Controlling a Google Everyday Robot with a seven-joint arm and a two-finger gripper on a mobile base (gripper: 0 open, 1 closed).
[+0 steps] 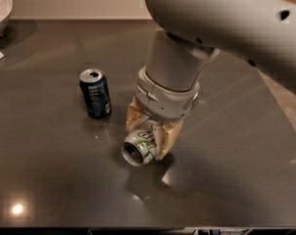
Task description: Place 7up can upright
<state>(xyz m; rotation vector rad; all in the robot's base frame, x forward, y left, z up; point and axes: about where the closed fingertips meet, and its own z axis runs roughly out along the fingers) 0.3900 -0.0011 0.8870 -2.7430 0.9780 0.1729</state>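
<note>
The 7up can, silver-white with green lettering, is tilted on its side with its open top facing the camera, just above the dark table. My gripper reaches down from the big white arm in the middle of the view. Its tan fingers are closed around the can's body. The rear of the can is hidden behind the fingers.
A dark blue can stands upright on the table, a little left of and behind the gripper. A white bowl sits at the far left corner. The table's right edge runs along a pale floor.
</note>
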